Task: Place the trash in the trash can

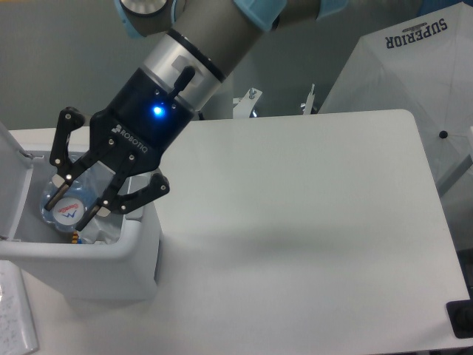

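Bottle (68, 207) clamped between jaws, over open trash can (111, 270).

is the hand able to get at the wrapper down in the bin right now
Probably not as things stand. The hand is shut on the bottle over the open bin, though most of the wrapper shows beside the bottle. It would likely have to drop the bottle first.

White table (310, 222) with light grey trash can (96, 270) at its left side.
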You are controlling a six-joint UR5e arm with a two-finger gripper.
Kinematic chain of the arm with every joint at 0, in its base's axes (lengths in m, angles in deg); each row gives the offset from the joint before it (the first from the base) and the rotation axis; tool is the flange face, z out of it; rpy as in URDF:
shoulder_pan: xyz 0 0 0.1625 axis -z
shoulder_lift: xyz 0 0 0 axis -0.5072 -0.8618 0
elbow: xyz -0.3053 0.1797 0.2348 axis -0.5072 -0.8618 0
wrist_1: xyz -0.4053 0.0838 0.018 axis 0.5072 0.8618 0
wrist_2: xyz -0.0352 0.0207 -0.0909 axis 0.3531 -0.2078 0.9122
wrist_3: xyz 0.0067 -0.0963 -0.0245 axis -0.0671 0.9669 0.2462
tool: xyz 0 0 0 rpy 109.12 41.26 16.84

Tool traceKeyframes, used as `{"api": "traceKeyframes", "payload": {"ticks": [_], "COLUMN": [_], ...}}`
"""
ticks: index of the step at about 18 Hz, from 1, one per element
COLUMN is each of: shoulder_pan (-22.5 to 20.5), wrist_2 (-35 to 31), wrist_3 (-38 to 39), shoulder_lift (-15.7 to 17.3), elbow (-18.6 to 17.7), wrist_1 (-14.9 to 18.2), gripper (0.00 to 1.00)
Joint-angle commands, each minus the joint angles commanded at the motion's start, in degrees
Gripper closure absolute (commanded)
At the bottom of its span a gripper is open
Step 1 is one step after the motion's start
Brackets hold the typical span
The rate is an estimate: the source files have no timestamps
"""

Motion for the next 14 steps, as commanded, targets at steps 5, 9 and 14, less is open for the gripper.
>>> {"api": "traceKeyframes", "payload": {"ticks": [5,9,14], "shoulder_pan": [0.1,0.1,0.0], "wrist_2": [-0.1,-0.2,-0.2], "wrist_3": [-4.6,-7.1,-8.0], "shoulder_lift": [0.4,0.4,0.6], "elbow": [-1.8,-1.9,-1.9], "wrist_1": [0.0,-0.3,-0.2], "gripper": [0.7,0.12,0.0]}}
